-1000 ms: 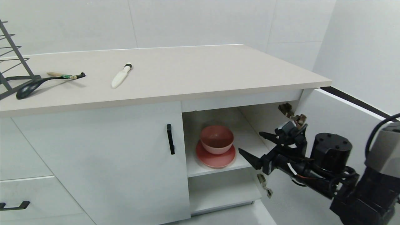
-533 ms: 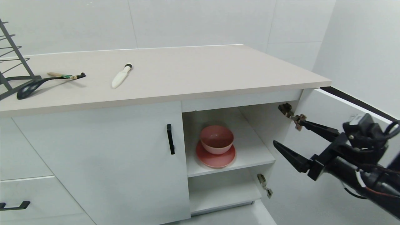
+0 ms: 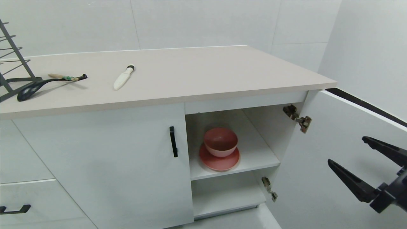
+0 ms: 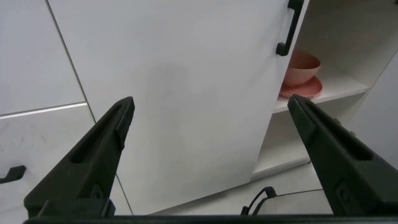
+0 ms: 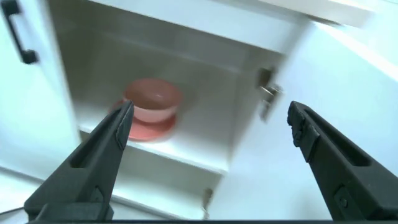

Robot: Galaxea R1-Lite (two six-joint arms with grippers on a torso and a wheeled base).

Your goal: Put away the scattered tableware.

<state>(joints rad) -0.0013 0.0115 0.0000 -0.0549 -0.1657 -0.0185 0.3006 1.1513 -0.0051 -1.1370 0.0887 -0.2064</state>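
The right gripper hangs empty, jaws wide, by the open door. The bowl sits on the plate on the shelf, ahead of those jaws and well apart. The left gripper, also wide and empty, faces the shut door. The knife and spoon lie on the counter, above both.

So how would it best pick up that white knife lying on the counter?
The white knife lies flat on the counter with both long sides free. So it is probably best taken from straight above, pinching across its width near the middle, since nothing could slip underneath it.
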